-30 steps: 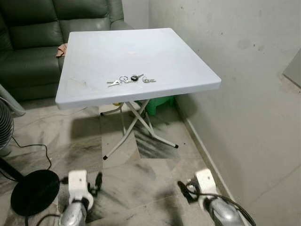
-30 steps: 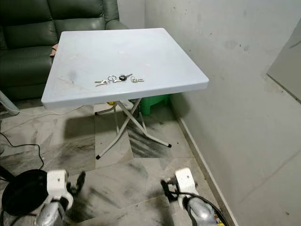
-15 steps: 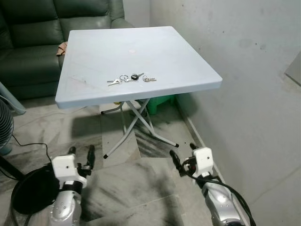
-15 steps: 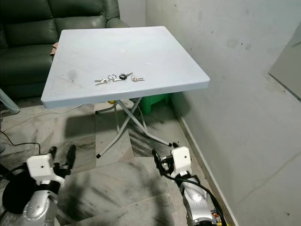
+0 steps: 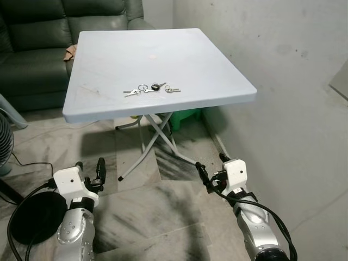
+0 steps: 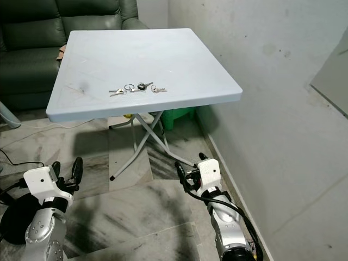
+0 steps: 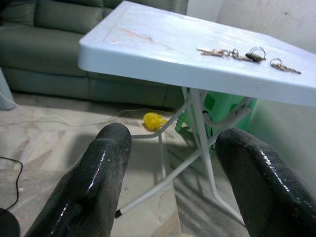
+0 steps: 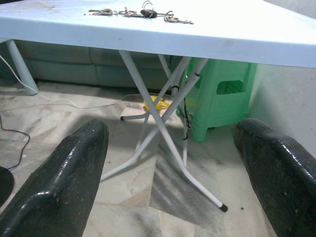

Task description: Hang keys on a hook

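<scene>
A bunch of keys (image 5: 151,89) with rings and a black fob lies near the front middle of a white folding table (image 5: 109,60). The keys (image 7: 247,54) also appear on the tabletop in the left wrist view, and as the keys (image 8: 140,12) in the right wrist view. My left gripper (image 5: 89,169) is held at about table-top height, in front of the table's left corner, fingers open and empty. My right gripper (image 5: 211,168) hangs at a similar height to the right, in front of the table's front edge, open and empty too.
A dark green sofa (image 5: 32,49) stands behind the table. A green plastic stool (image 8: 219,101) sits under the table by the wall. A bare grey wall (image 5: 283,65) runs along the right. A black fan base (image 5: 32,223) and cable lie on the marble floor at left.
Both arms have risen from the bottom of the view and now point toward the table. The camera has shifted slightly; the keys lie as before.
</scene>
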Robot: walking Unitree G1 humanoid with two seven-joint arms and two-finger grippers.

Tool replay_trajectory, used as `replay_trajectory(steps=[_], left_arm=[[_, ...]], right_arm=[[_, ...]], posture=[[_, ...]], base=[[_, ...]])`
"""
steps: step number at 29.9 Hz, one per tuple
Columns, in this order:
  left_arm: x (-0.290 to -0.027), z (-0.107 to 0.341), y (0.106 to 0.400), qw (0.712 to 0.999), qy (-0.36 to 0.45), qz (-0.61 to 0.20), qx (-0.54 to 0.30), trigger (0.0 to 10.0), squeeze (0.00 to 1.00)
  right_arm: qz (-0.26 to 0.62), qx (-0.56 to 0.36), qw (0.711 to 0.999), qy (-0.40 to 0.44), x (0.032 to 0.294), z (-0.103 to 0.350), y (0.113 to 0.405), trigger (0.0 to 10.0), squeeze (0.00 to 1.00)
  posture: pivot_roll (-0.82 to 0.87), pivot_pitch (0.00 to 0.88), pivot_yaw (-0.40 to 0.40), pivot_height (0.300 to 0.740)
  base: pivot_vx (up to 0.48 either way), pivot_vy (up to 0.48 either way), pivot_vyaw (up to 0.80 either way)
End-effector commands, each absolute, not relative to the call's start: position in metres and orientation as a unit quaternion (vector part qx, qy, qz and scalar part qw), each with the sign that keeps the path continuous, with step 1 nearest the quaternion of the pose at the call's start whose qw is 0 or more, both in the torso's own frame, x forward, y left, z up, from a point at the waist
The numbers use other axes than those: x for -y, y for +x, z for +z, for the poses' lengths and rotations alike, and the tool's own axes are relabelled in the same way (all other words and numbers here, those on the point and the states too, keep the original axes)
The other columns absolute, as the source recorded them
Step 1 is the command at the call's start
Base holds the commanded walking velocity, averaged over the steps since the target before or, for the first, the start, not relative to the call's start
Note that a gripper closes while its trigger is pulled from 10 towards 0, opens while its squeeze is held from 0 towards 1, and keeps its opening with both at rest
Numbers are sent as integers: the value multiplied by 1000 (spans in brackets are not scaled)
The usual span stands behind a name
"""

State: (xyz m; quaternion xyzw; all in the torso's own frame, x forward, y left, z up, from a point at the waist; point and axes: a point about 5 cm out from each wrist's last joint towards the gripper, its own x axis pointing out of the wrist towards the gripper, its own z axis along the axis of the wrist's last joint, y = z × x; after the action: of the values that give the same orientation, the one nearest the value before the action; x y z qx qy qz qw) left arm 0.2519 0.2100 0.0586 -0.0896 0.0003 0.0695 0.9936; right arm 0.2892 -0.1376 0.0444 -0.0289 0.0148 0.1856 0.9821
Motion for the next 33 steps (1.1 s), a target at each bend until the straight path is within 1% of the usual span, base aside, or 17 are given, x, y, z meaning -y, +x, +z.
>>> replay_trajectory(steps=[1, 6, 10, 27, 33], left_arm=[[-212, 63, 256, 995, -84, 61, -2, 10000, 0], [-210, 65, 259, 995, -83, 51, -4, 10000, 0], [-204, 66, 261, 996, -80, 36, -9, 10000, 0], [-199, 70, 265, 997, -68, 19, -5, 10000, 0], [-198, 71, 266, 997, -69, 17, -5, 10000, 0]], right_arm=[[180, -13, 983, -33, 139, 48, 293, 10000, 0], [181, -18, 983, -38, 139, 46, 291, 10000, 0], [187, -20, 981, -43, 138, 45, 290, 10000, 0], [196, -22, 979, -56, 139, 44, 289, 10000, 0], [197, -19, 978, -64, 139, 45, 289, 10000, 0]], posture=[[-70, 0, -35, 740], [-69, 0, -35, 740], [-70, 0, -34, 740], [-73, 0, -33, 740], [-73, 0, -32, 740]], base=[[0, 0, 0], [0, 0, 0], [326, 0, 0], [361, 0, 0], [379, 0, 738]])
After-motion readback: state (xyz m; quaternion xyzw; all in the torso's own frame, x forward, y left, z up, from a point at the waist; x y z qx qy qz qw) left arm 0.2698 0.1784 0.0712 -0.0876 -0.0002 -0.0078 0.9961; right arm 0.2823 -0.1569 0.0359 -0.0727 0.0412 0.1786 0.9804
